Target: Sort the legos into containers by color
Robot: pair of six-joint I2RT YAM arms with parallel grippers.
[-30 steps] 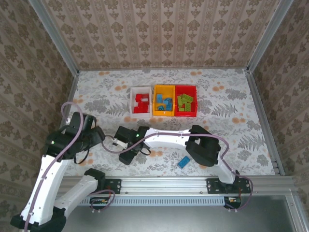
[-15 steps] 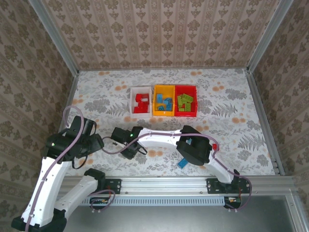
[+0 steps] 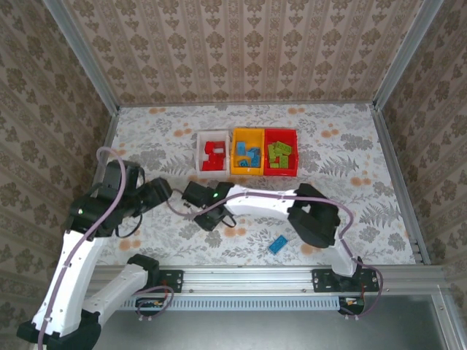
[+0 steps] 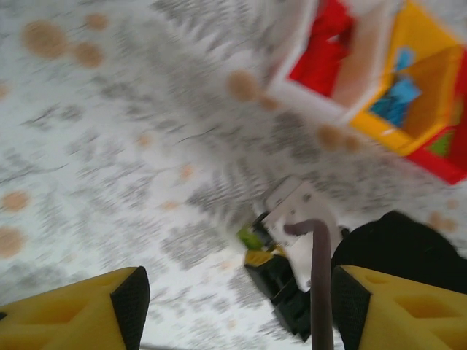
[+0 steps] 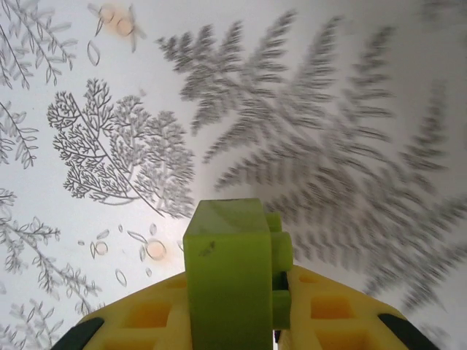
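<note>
My right gripper [image 5: 235,302] is shut on a lime green lego [image 5: 228,270], held just above the patterned table; its yellow fingers [image 5: 328,310] press both sides. From above, that gripper [image 3: 213,220] is left of centre. The left wrist view shows the same green lego [image 4: 252,237] in it. My left gripper [image 4: 241,306] is open with nothing between its fingers [image 4: 135,299], and it hovers beside the right wrist [image 3: 162,191]. A blue lego [image 3: 277,244] lies near the front edge. At the back stand the white container [image 3: 198,149] with red legos, the yellow container [image 3: 247,173] with blue ones and the red container [image 3: 296,153] with green ones.
The right arm's forearm [image 3: 255,204] and elbow [image 3: 314,222] stretch across the near middle of the table. A purple cable [image 4: 321,284] crosses the left wrist view. Metal rails [image 3: 387,160] and papered walls enclose the table.
My right gripper has shut on the green lego and moved toward the back and to the right. The left arm has swung toward it. The right elbow has moved off the blue lego.
</note>
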